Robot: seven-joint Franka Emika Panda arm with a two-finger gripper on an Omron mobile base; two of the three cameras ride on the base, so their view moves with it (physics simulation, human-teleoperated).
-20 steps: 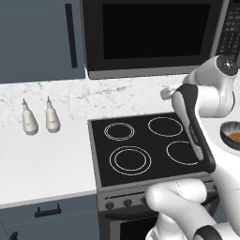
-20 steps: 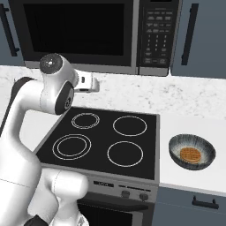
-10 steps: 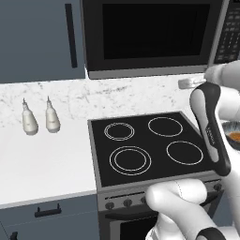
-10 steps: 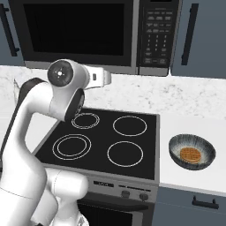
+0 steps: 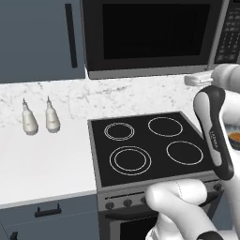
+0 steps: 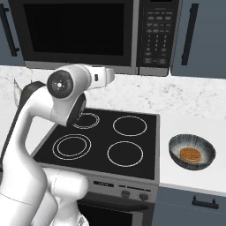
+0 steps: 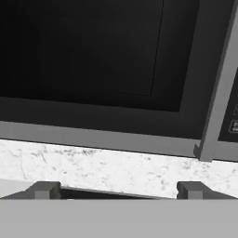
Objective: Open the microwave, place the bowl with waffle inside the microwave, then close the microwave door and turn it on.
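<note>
The black microwave (image 6: 95, 33) hangs above the stove with its wide glass microwave door (image 5: 154, 33) shut. Its button panel (image 6: 157, 35) is on the right side. In the hand view my gripper (image 7: 118, 190) is open and empty. It faces the door's lower grey trim (image 7: 93, 137), close to the door's grey right edge (image 7: 218, 93). My white hand (image 6: 99, 77) hovers over the back of the stove, just below the microwave. The dark grey-blue bowl (image 6: 192, 151) stands on the counter right of the stove and holds the brown waffle (image 6: 190, 155). The arm partly hides the bowl (image 5: 234, 138) in the left base view.
The black four-ring stovetop (image 5: 150, 147) lies under the arm. Two small white bottles (image 5: 29, 119) (image 5: 51, 117) stand on the marble counter (image 5: 42, 159) to the left. Blue-grey cabinets with black bar handles (image 5: 70, 35) (image 6: 190, 33) flank the microwave.
The arm has swung to the right and the hand has risen slightly toward the microwave's lower front. The gripper has stayed open and the bowl has not moved.
</note>
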